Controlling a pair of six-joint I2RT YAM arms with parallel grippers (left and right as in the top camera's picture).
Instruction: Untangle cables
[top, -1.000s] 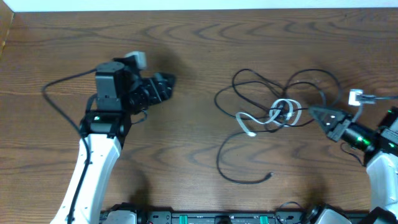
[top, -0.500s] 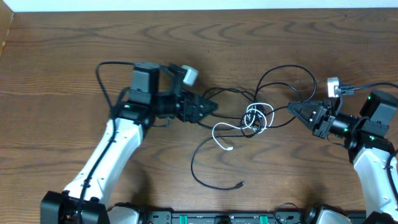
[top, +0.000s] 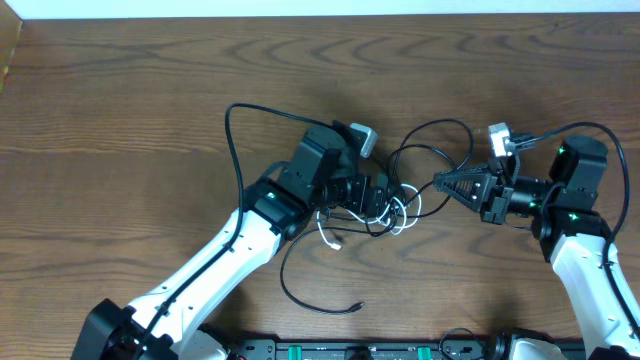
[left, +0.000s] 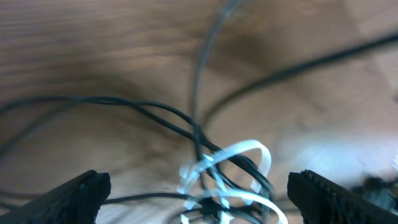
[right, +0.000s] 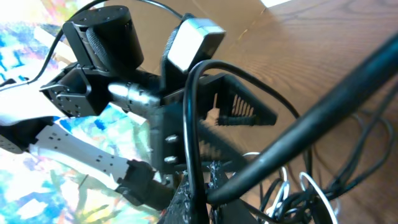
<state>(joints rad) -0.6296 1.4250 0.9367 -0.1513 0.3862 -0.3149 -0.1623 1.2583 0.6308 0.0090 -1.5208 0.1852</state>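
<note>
The cables (top: 400, 205) lie knotted mid-table: thin black loops (top: 440, 135) wound through a white cord (top: 405, 212). One black strand trails down to a small plug (top: 358, 308). My left gripper (top: 383, 200) is over the knot and wide open. In the left wrist view its fingers (left: 78, 194) stand far apart, with the white and black knot (left: 227, 180) between them, untouched. My right gripper (top: 443, 182) points left at the knot's right side, shut on a thin black cable (right: 194, 124) that runs up from its jaws (right: 205, 186).
A thicker black wire (top: 235, 130) arcs from the left arm's wrist, and another (top: 600, 135) loops over the right arm. The table's far edge (top: 320, 14) meets a pale wall. A white plug end (top: 337, 243) lies just below the left arm.
The left arm has swung right onto the tangle and its jaws have spread wider. The right gripper, still shut, has moved left, and the cables have shifted left with it.
</note>
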